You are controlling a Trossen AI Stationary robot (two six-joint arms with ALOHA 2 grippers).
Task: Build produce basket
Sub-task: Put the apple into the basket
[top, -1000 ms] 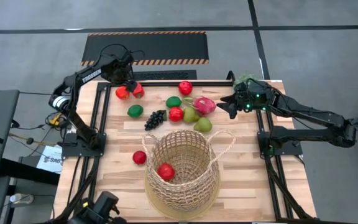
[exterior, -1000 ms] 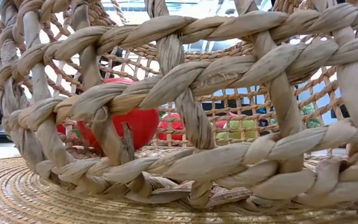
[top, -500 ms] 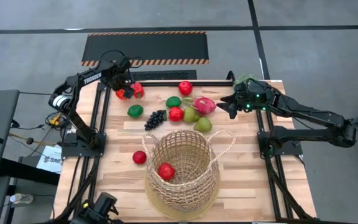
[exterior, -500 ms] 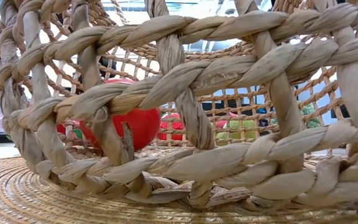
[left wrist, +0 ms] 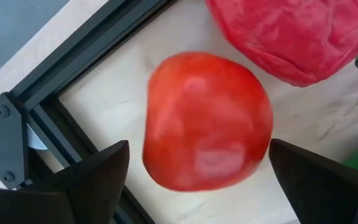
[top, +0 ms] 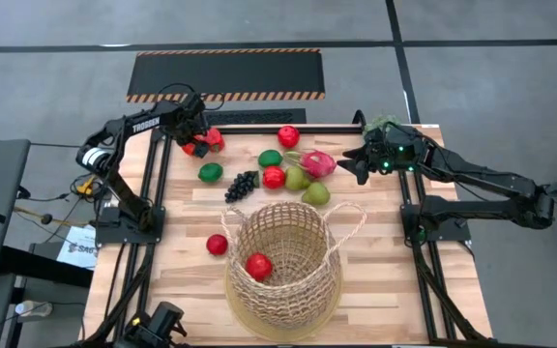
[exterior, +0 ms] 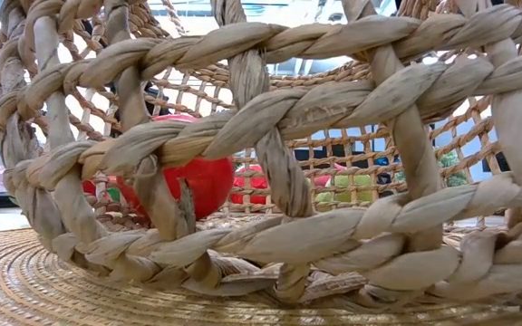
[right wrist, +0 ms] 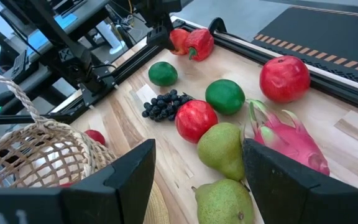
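The wicker basket (top: 283,266) stands on its base at the table's near middle and holds one red apple (top: 257,266), also seen through the weave (exterior: 202,177). My left gripper (top: 193,143) is open at the far left corner, low over a red tomato (left wrist: 207,121); its fingers stand on either side of it (left wrist: 197,155). A red wrinkled fruit (left wrist: 291,37) lies just beyond. My right gripper (top: 348,162) is open and hovers right of the pink dragon fruit (top: 317,162). Limes, pears, apples and a grape bunch (top: 241,184) lie loose on the table.
A red fruit (top: 218,245) lies left of the basket. The black frame rail (left wrist: 73,81) runs close beside the tomato. A pale green spiky ball (top: 385,124) sits behind the right arm. The basket wall (exterior: 333,109) fills the low view.
My left gripper has moved toward the near edge and down onto the red tomato at the far left corner, and now covers it in the high view. The right arm and the fruits have kept still.
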